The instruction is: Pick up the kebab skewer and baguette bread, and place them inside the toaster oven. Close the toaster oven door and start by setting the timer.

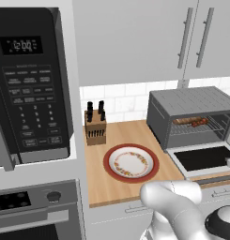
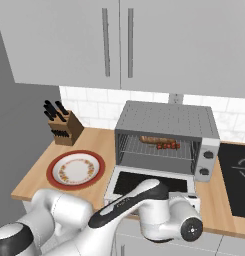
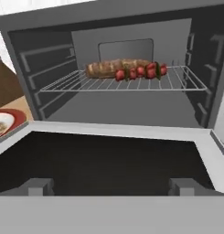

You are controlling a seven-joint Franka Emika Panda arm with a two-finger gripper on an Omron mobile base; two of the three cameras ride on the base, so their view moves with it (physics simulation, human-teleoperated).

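In the left base view the boxy grey metal toaster oven [image 1: 194, 117] sits right of centre on the pale wooden counter [image 1: 118, 187], its grey-framed drop-down door with dark glass [image 1: 203, 159] lying open and flat toward the lower right; a round red-rimmed patterned plate [image 1: 131, 163] lies bare at centre, a wooden knife block with black handles [image 1: 95, 124] stands above it against the white tiled wall, and a large black microwave with a keypad [image 1: 32, 84] fills the upper left. In the right base view the oven stands at centre under grey wall cabinets with bar handles [image 2: 119, 42], a dark cooktop [image 2: 236, 175] at the right edge, and the white arm reaches from the lower left to just below the open door's front edge. In the hand view the golden-brown oblong baguette bread [image 3: 111, 68] and the thin kebab skewer of red meat chunks [image 3: 141, 71] rest side by side, touching, on the wire rack [image 3: 122, 82] in the upper half — both already inside. The two grey finger tips [image 3: 36, 186] stand wide apart at the bottom corners, holding nothing; the gripper [image 3: 111, 187] faces the door's glass. The likely next step is closing the door – pushing on the glass rather than under the front lip could slide the light oven back or let the fingers slip off
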